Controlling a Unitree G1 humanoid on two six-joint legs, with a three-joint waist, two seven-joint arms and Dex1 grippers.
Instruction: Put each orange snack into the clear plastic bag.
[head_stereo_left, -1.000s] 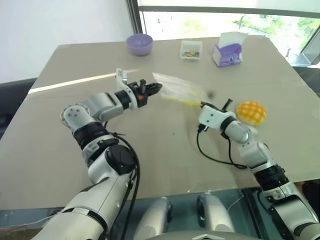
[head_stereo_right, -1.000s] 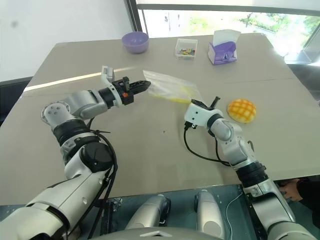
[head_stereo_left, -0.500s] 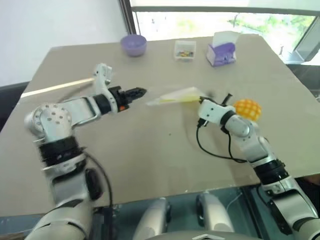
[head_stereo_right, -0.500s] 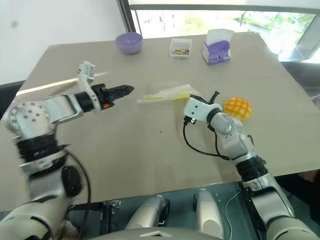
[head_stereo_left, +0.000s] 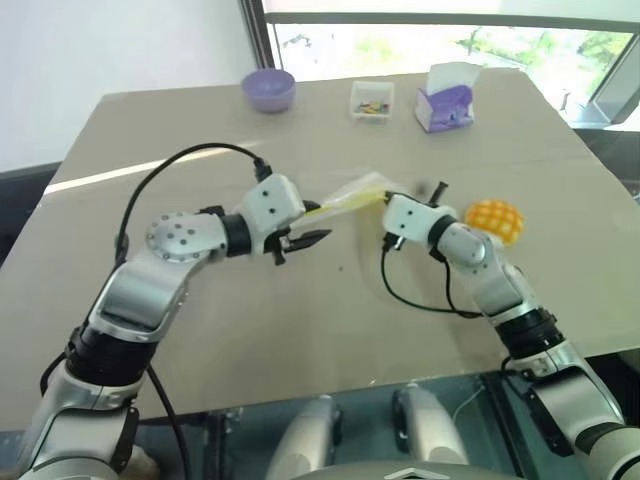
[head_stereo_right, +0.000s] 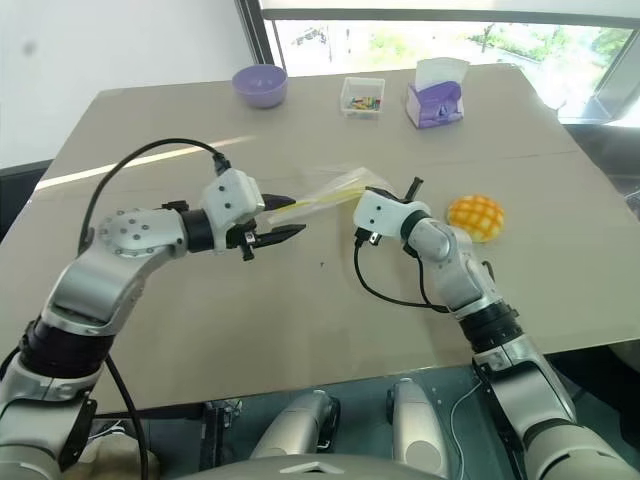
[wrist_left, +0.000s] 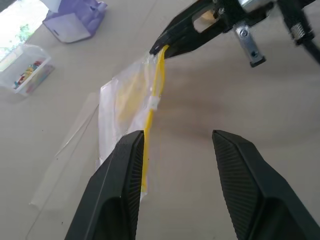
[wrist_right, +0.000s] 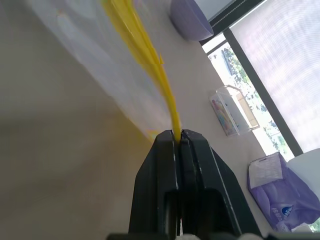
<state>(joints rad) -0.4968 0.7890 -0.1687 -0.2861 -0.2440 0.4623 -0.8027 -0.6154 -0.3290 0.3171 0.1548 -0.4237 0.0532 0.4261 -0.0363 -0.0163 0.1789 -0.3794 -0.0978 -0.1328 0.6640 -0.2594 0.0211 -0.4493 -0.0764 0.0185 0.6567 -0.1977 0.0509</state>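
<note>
We see the right gripper (wrist_right: 178, 137) pinched tight on the yellow seal strip of the clear plastic bag (wrist_left: 127, 107), holding that end up off the table (head_stereo_left: 300, 340); the rest of the bag sags away toward the left gripper (wrist_left: 177, 145). Left fingers (wrist_left: 125, 165) stand apart, holding nothing; one finger sits right beside the seal strip, contact we cannot tell. The orange snack (head_stereo_left: 496, 219) lies on the table beside the right forearm, apart from the bag and well in from the right edge. Along the far edge stand a purple bowl (head_stereo_left: 268, 88), a small clear box (head_stereo_left: 371, 98) and a purple tissue box (head_stereo_left: 447, 101), all well apart from the grippers. Near side of the table, in front of both arms, is open surface; a black cable (head_stereo_left: 415, 295) loops there under the right wrist.
</note>
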